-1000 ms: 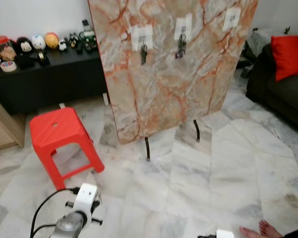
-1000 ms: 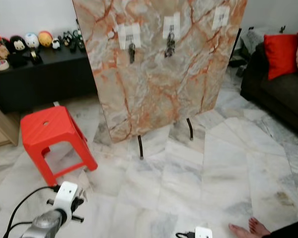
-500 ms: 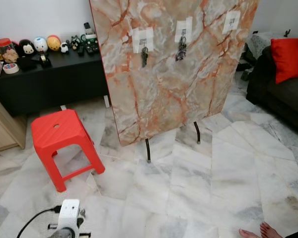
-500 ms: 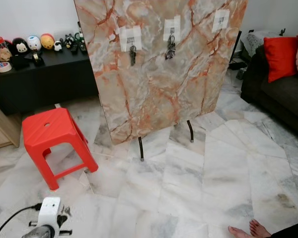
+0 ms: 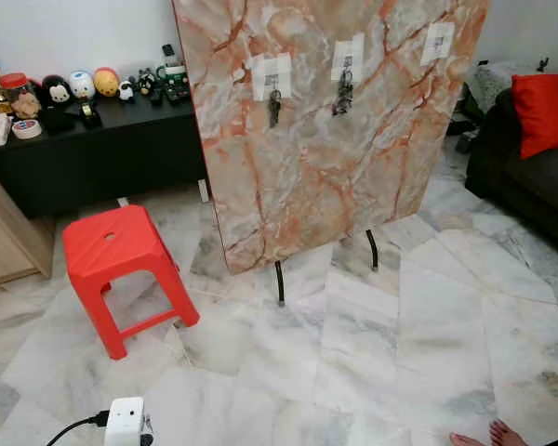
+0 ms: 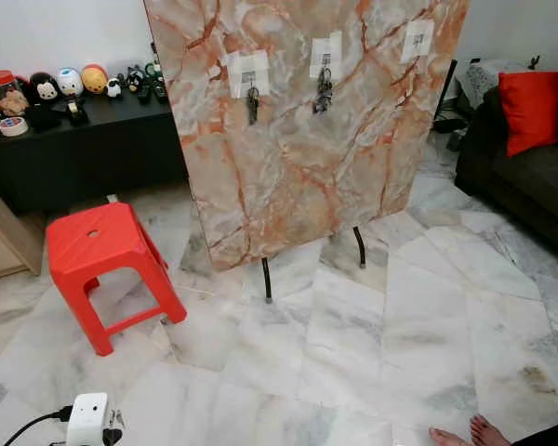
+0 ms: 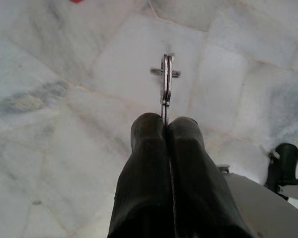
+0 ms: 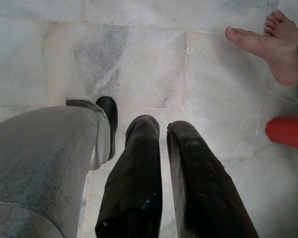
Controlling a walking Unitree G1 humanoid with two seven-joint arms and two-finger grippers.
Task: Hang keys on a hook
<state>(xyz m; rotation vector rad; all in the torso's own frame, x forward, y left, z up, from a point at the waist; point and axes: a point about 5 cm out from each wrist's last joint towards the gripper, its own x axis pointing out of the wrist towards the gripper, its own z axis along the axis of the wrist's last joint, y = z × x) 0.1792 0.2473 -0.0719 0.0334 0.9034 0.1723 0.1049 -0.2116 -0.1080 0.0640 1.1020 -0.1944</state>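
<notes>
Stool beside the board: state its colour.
Red; the stool shows best in the left eye view.

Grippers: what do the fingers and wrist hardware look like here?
Each gripper has two long, rounded matte black fingers: the left gripper looks clean, the right gripper shows scuffs and pale specks. Beside the right one sits a scratched silver-grey curved metal arm shell. The left wrist carries a white boxy module with a black cable.
</notes>
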